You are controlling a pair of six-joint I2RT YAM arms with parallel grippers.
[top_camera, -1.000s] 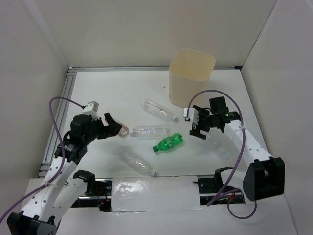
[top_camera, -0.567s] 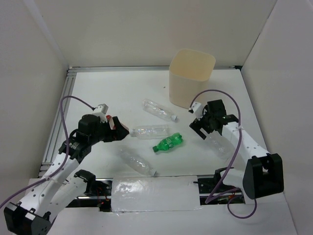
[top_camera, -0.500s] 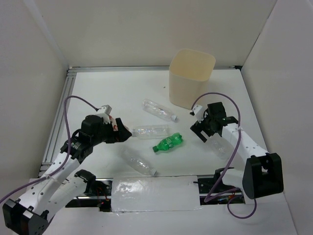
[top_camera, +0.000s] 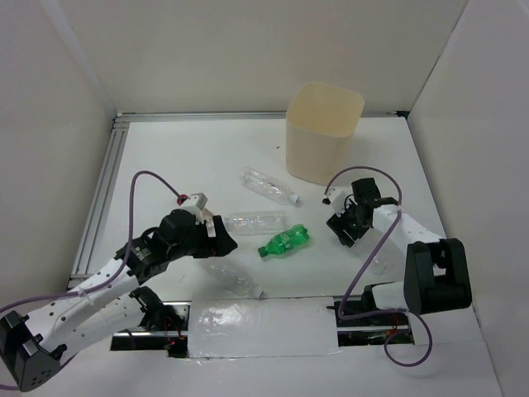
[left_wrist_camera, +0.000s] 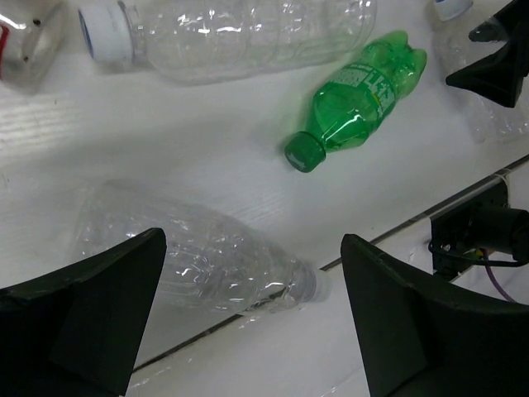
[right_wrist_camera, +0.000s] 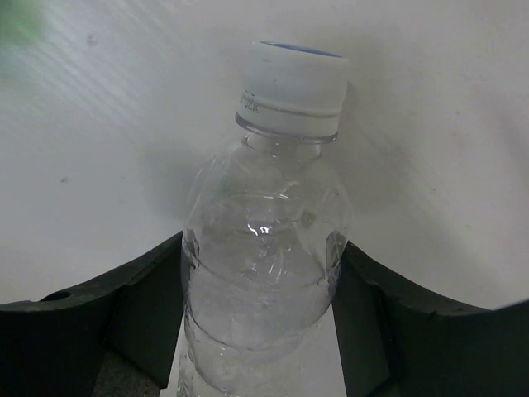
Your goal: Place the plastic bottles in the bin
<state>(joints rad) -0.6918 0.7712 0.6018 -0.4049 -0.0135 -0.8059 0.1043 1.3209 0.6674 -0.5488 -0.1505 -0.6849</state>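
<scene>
Now the right gripper (right_wrist_camera: 260, 277) pinches a white-capped bottle (right_wrist_camera: 266, 207) near the upright bin (top_camera: 322, 145); left gripper (left_wrist_camera: 252, 248) spread wide.

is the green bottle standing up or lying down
Lying down: the green bottle rests on its side on the table, its green cap on, outside the bin.
</scene>
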